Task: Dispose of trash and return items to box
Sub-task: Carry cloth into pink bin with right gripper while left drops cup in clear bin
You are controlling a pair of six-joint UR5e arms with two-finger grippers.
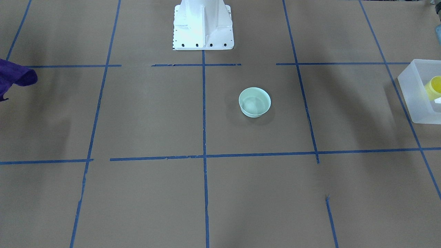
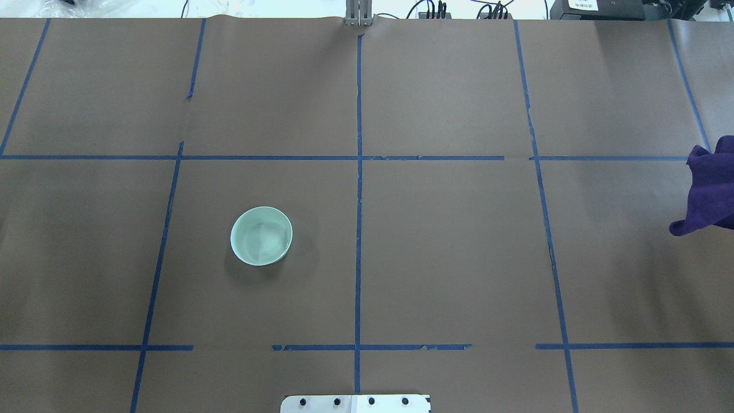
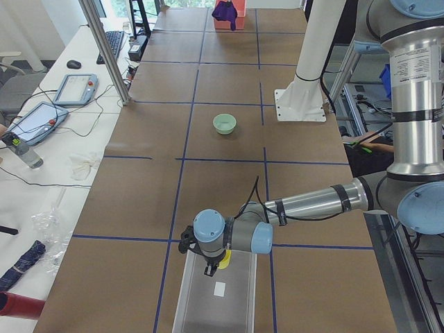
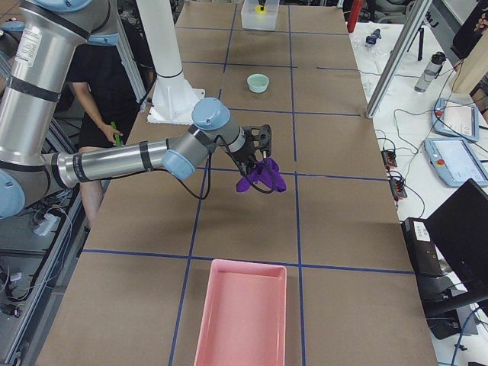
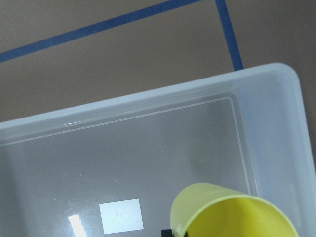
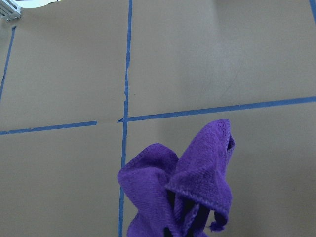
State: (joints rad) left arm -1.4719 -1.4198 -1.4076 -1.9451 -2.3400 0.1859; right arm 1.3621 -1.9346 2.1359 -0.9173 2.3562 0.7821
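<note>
My left gripper (image 3: 211, 263) is shut on the small yellow cup (image 5: 232, 215) and holds it tilted over the translucent white box (image 5: 148, 98), near one end. The cup (image 1: 434, 86) and box (image 1: 411, 91) also show at the right edge of the front-facing view, and the box (image 3: 215, 302) with its white label in the exterior left view. My right gripper (image 4: 255, 156) is shut on a purple cloth (image 4: 259, 177) and holds it above the table; the cloth (image 6: 182, 190) hides its fingers in the right wrist view.
A pale green bowl (image 2: 261, 236) stands upright and alone on the brown paper left of the centre line. A pink tray (image 4: 240, 313) lies at the table's right end. The white robot pedestal (image 1: 203, 24) stands at the robot's edge.
</note>
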